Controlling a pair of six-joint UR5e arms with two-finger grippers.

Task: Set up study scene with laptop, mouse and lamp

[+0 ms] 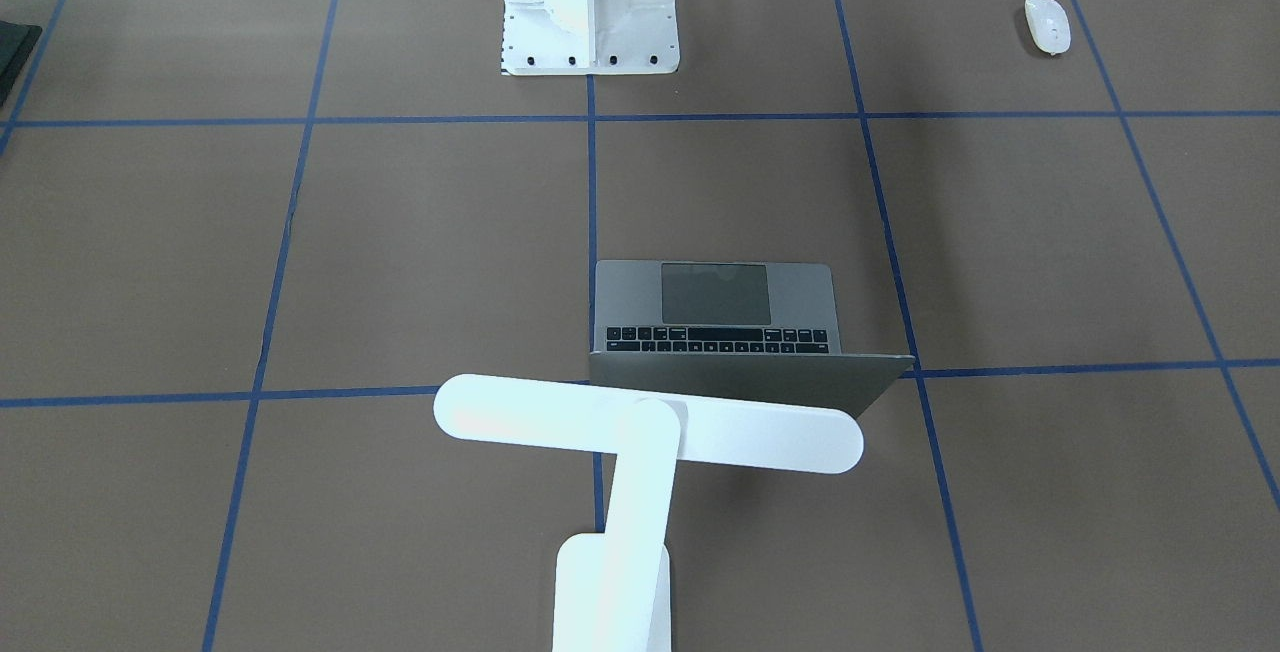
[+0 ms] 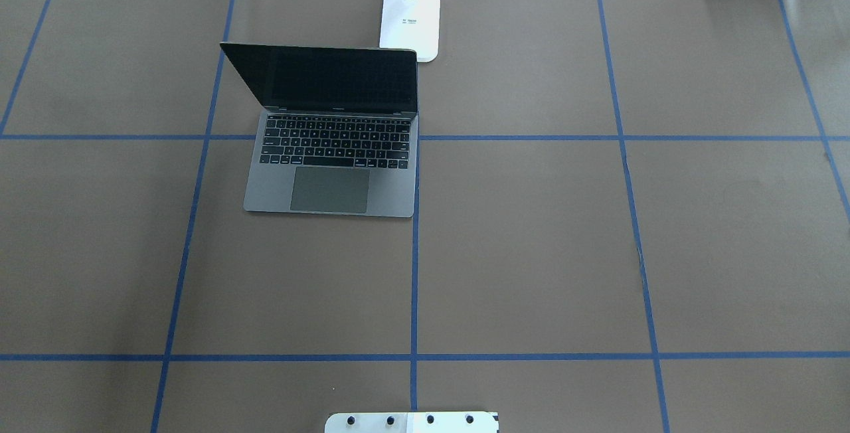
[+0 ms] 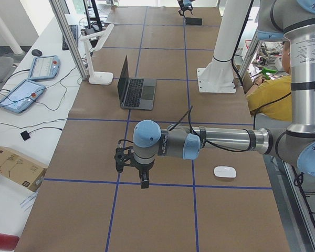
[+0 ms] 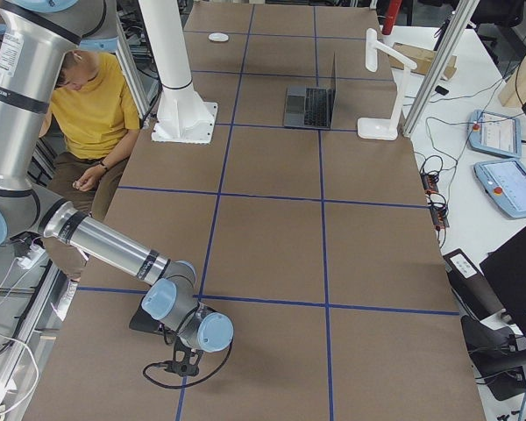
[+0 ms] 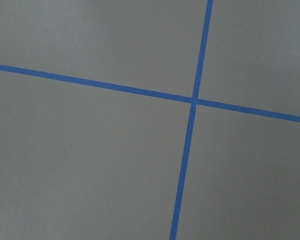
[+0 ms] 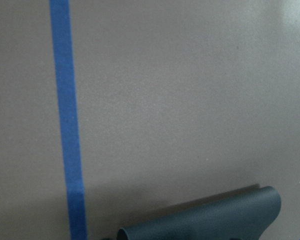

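The grey laptop (image 2: 330, 154) stands open on the brown table, left of the centre line; it also shows in the front view (image 1: 716, 307). The white T-shaped lamp (image 1: 640, 427) stands just behind the laptop, its base (image 2: 410, 21) at the table's far edge. The white mouse (image 1: 1047, 25) lies on the robot's left side, near the robot's edge (image 3: 224, 171). My left gripper (image 3: 132, 173) hangs over bare table, far from the mouse and laptop. My right gripper (image 4: 182, 361) is low at the opposite end. Both grippers are open; I cannot tell whether the right one is closing.
A white bolted pedestal (image 1: 590, 12) stands at the robot's edge. A black case (image 4: 145, 320) lies by the right arm; its dark edge (image 6: 205, 217) shows in the right wrist view. A person in yellow (image 4: 92, 114) sits beside the table. Blue tape lines (image 5: 192, 100) cross the brown surface.
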